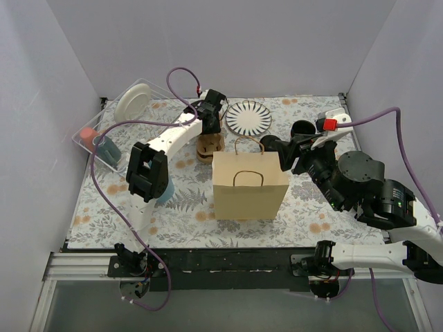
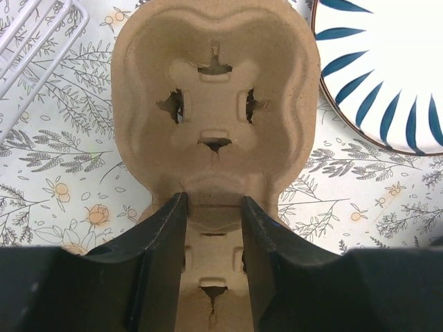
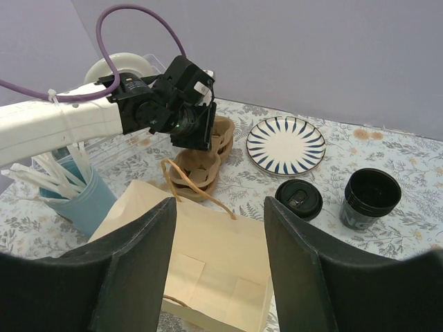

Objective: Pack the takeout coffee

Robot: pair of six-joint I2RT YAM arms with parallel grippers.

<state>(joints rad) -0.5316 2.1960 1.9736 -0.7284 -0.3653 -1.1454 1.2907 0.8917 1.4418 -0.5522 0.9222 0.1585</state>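
Observation:
Two dark takeout coffee cups stand right of the bag: one with a round black lid (image 3: 299, 199), and one (image 3: 371, 198) whose top looks like a dark hollow. Both cups show in the top view. The brown cardboard cup carrier (image 2: 214, 104) lies behind the bag, and my left gripper (image 2: 214, 200) is shut on its middle ridge, with both fingers pressed against the cardboard. The paper bag (image 3: 208, 256) stands open. My right gripper (image 3: 220, 207) hovers part open to the right of the bag with nothing between its fingers.
A blue-striped plate (image 1: 248, 117) lies at the back centre. A clear dish rack (image 1: 104, 138) with a white plate stands at the back left. A light-blue cup (image 3: 79, 197) of white sticks stands left of the bag. Walls enclose the table.

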